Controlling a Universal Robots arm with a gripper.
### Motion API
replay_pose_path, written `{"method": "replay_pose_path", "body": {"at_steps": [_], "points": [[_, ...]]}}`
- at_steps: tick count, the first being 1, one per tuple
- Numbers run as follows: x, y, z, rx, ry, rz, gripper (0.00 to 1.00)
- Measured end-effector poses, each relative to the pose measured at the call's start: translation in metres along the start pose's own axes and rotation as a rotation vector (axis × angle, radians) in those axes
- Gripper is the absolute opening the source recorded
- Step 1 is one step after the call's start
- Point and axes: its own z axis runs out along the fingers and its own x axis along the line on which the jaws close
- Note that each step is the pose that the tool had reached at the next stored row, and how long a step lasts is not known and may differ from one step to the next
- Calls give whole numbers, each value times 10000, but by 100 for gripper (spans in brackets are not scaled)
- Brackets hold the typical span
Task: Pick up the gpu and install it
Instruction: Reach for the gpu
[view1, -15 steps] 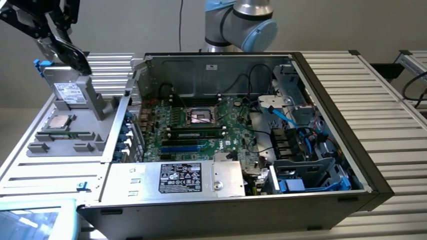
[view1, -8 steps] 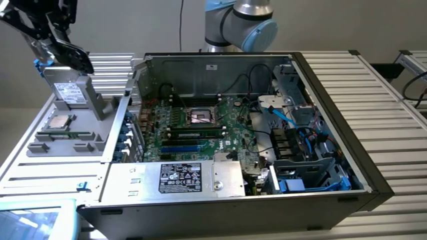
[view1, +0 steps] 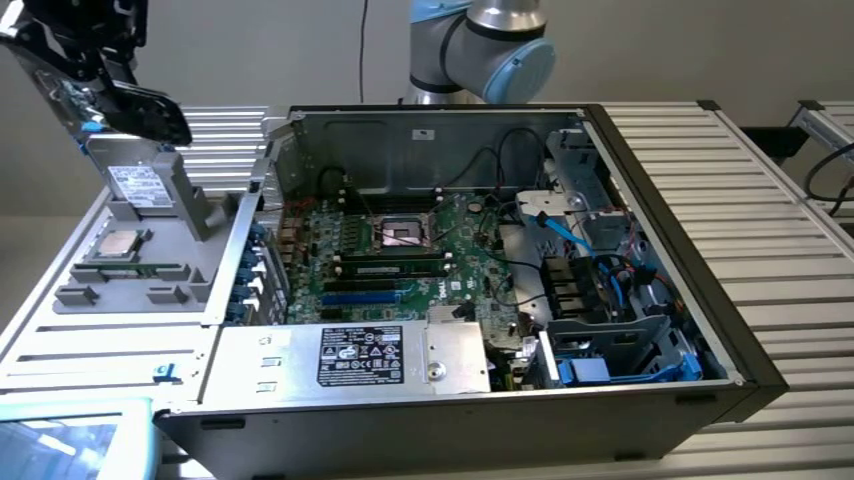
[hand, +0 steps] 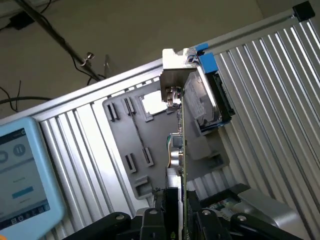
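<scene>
Gpu (hand: 181, 150) stands edge-on in my claw (hand: 177, 220). The jaws are closed partway onto the card's thin lower edge, one finger on each face, and its metal bracket (hand: 174, 70) is at the far end from my grip. I have it lifted above the grey tray (hand: 125, 145) at the exterior view's left, well apart from the motherboard (view1: 387, 250) inside the open case (view1: 641, 410) on the ribbed table (view1: 787, 200).

I judge the step in hand to be the carry. My hold is near one end of a long flat card, so a jerk could make it pivot between the pads. I want slow, even motion with the board kept in its present plane. The hard drive (hand: 205, 100), with its blue rails, stands just beside the bracket, so I must keep clear of it. The case wall nearest the tray is another edge I could catch.
</scene>
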Motion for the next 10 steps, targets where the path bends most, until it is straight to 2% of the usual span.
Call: {"method": "replay_pose_path", "body": {"at_steps": [10], "points": [[0,0,3,-40,197,-1809,28]]}}
